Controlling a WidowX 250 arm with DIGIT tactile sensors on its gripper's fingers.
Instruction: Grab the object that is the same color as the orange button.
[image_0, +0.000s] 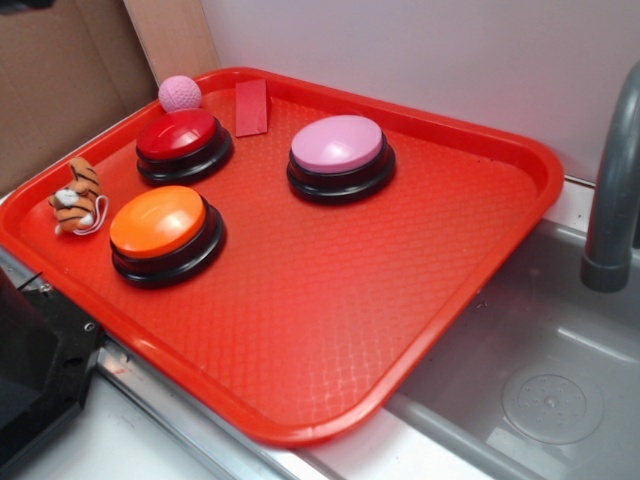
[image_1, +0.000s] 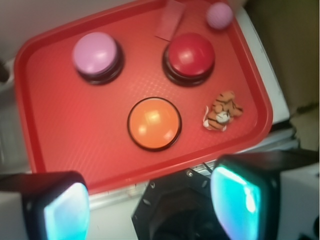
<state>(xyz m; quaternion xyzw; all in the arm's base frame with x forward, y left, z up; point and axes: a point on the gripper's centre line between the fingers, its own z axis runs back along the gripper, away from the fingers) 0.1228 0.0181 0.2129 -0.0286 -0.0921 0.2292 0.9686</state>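
Pincer fingers (image_1: 240, 197) framed the bottom of the wrist view, set wide apart with nothing between them, so the gripper (image_1: 150, 210) was open and empty, high above the near edge of the red tray (image_1: 45, 145). From that height the camera took in the whole tray, which suited a moment of choosing among things rather than reaching for one.

The orange button (image_0: 158, 225) sat near the tray's front left in the exterior view, its glossy dome on a black base. Just beside it, close to the tray's left rim, lay the small plush tiger (image_0: 79, 196), orange with black stripes and a white face, resting on its side with a thin white loop trailing from it. It appeared to stand just clear of the button, though the gap was narrow.

Farther back stood a red button (image_0: 178, 136) and a pink button (image_0: 338, 146), with a pink ball (image_0: 180, 94) in the far corner and a flat red card (image_0: 251, 107) beside it.

Judged by colour, the tiger was the match. Its place between rim and button would likely call for a careful descent, since wide fingers could catch either neighbour.
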